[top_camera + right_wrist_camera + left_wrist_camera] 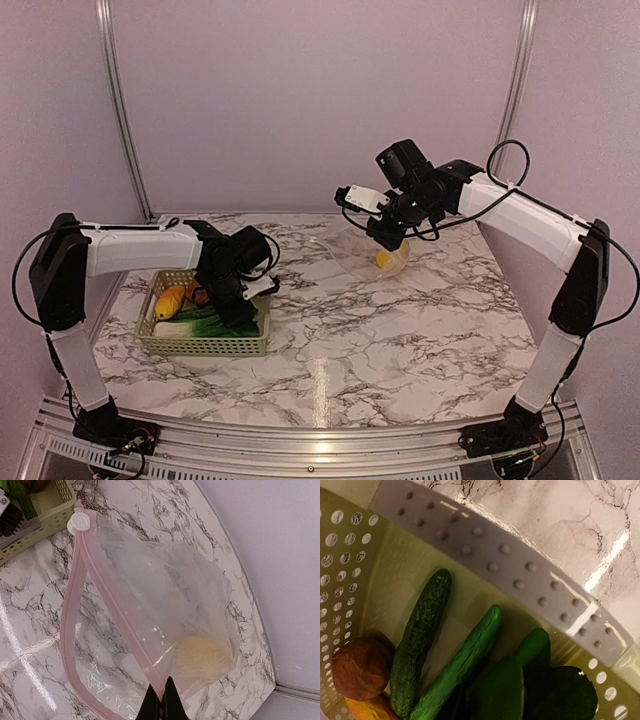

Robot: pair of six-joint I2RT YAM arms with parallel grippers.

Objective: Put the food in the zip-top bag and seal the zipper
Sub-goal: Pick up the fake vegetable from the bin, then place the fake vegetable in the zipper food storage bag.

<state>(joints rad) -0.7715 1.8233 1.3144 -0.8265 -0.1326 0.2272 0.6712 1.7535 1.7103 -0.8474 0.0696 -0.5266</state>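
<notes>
Two-arm rig as pictured: white-shelled left arm (130, 248) and matching right arm (520, 215) wore black joint housings. Thin black cables (509, 142) looped off both. Black base blocks (100, 425) anchored each. White boxy camera module (362, 197) capped right wrist. Right gripper (161, 706) showed slim black tapered fingertips (175, 711); the basket's grey rim band (490, 565) bore rows of round studs.

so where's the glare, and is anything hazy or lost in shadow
Top external: a bright vertical streak of glare on the marble table. Left wrist: glare on the marble at upper right, and the leafy greens sink into shadow. Right wrist: a streak on the marble at left; the yellow food looks hazy through the zip-top bag.
</notes>
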